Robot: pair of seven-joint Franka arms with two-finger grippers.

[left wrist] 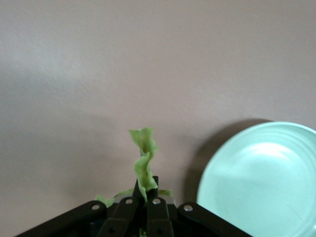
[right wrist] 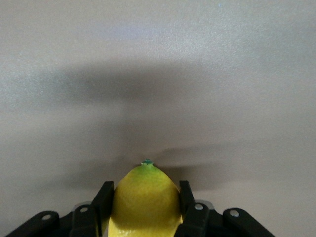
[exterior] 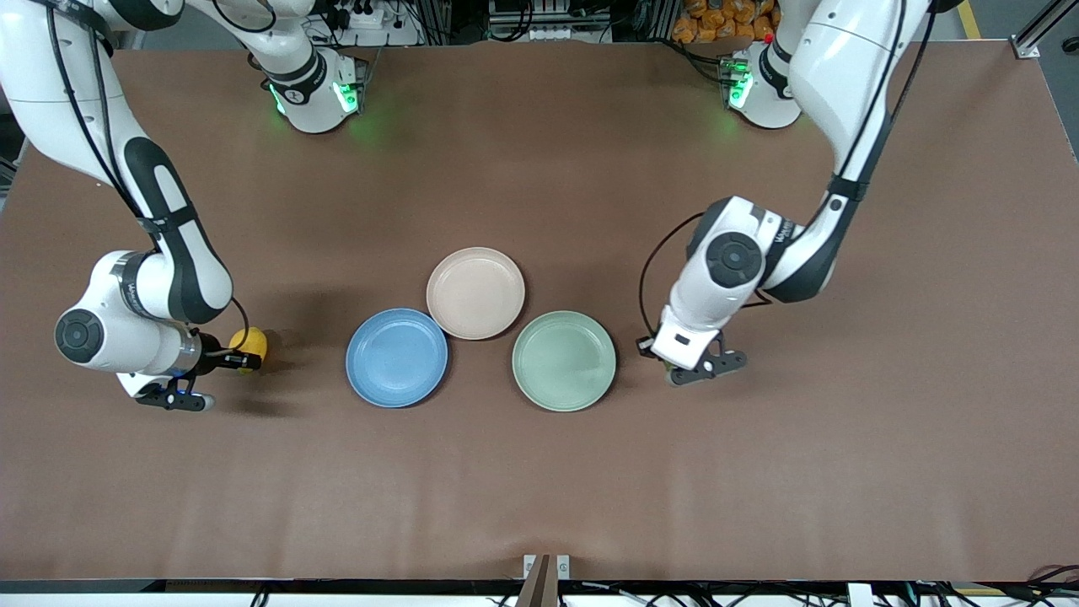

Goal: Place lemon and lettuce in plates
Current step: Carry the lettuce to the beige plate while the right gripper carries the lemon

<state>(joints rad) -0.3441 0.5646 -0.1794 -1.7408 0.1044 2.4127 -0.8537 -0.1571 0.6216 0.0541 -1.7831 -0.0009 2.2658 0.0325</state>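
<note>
Front view: right gripper is at the right arm's end of the table, over bare tabletop beside the blue plate, w/ a gap between them. Fingers are clamped on the lemon; right wrist view confirms: lemon sits between both fingers, nubby tip pointing away from the cam.

Left gripper is just beside the mint green plate, toward the left arm's end. Left wrist view: fingertips are pressed together, pinching the lettuce; leaf sticks out past the tips, green plate close by.

Plates: beige-pink plate is farthest from the front cam, w/ blue and green nearer, one on each side of it. All 3 hold nothing.
</note>
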